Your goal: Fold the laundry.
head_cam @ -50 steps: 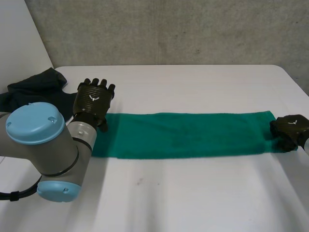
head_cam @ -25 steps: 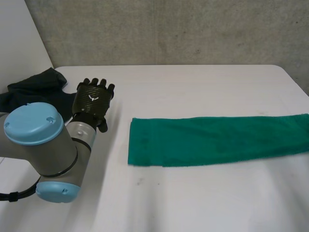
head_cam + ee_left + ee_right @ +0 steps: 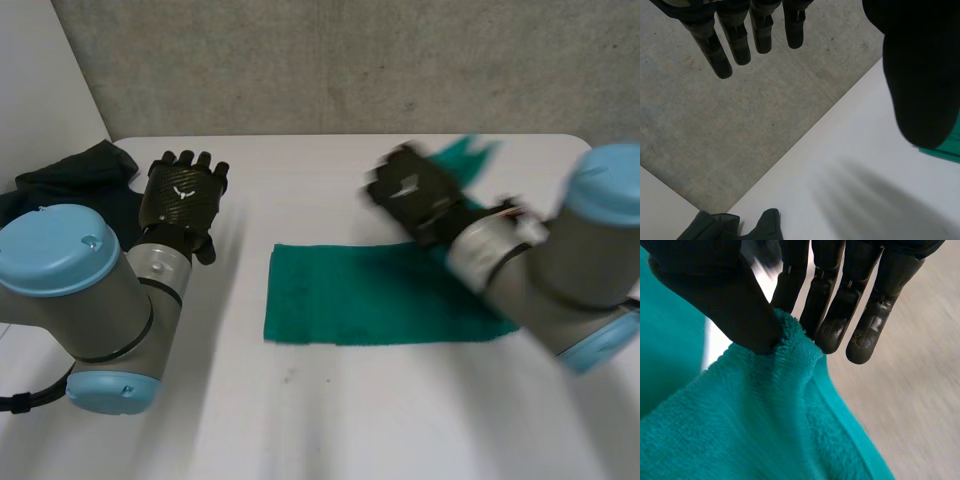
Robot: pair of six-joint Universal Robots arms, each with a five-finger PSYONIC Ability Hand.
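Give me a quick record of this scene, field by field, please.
Cloth: green fleece towel, partly flat on the white table
Right hand: pinches one towel end between thumb and fingers, raised over the flat part
Left hand: open, holding nothing, apart from the towel
Also: dark crumpled garment at the table's far left corner
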